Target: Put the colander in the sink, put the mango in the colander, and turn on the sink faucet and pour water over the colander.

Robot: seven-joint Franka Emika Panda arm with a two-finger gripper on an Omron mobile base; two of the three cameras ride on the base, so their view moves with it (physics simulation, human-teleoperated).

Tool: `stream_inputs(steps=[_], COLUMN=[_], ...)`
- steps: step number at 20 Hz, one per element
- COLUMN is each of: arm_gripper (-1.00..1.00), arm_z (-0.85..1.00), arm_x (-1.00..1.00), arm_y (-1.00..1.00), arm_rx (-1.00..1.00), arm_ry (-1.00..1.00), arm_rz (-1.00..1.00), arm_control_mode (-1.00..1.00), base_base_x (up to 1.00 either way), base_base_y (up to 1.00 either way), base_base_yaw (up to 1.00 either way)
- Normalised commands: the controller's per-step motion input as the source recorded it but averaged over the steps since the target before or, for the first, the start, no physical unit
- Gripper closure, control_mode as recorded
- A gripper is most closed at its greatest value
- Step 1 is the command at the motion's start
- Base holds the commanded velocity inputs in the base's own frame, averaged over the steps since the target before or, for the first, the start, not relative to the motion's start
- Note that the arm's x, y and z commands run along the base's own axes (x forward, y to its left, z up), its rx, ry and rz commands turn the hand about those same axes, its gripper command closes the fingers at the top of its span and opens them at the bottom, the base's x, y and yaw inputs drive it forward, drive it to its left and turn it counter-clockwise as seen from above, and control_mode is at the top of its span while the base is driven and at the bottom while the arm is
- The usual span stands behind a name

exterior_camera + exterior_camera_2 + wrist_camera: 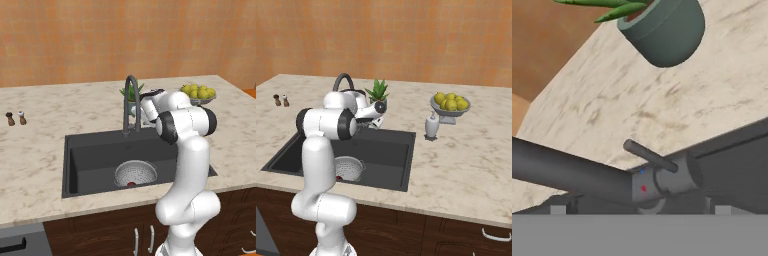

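Observation:
The colander (135, 173) (350, 167) stands in the middle front part of the dark sink (90, 155) (387, 150). Inside it lies the small red mango (131, 184) (339, 178). Behind the basin rises the dark sink faucet (128, 102) (344, 80), its spout arching forward. My gripper (145, 119) (640, 210) hangs just right of the faucet's base, open and holding nothing. In the hand view the faucet's side lever (650, 155) sticks out just ahead of my fingertips (558, 209), not touching them. No water is visible.
A potted plant (133, 92) (377, 93) (666, 31) stands right behind the faucet. A soap dispenser (431, 126) and a footed bowl of yellow fruit (198, 93) (450, 105) are to the right. Two small shakers (15, 118) (281, 100) stand far left.

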Motion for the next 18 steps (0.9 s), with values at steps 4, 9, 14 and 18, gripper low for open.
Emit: stream_inputs(steps=[4, 9, 14, 18], arm_gripper=[-1.00, -1.00, -1.00, -1.00], arm_z=[-0.12, -0.24, -0.31, -0.27], arm_x=[0.47, 0.40, 0.36, 0.26], arm_y=[0.00, 0.00, 0.00, 0.00], arm_rx=[0.03, 0.03, 0.02, 0.02], arm_ry=[0.00, 0.00, 0.00, 0.00], arm_rz=[-0.05, -0.05, -0.05, -0.04], arm_control_mode=[-1.00, -1.00, -1.00, -1.00], base_base_x=[0.00, 0.00, 0.00, 0.00], base_base_y=[0.00, 0.00, 0.00, 0.00], base_base_yaw=[0.00, 0.00, 0.00, 0.00])
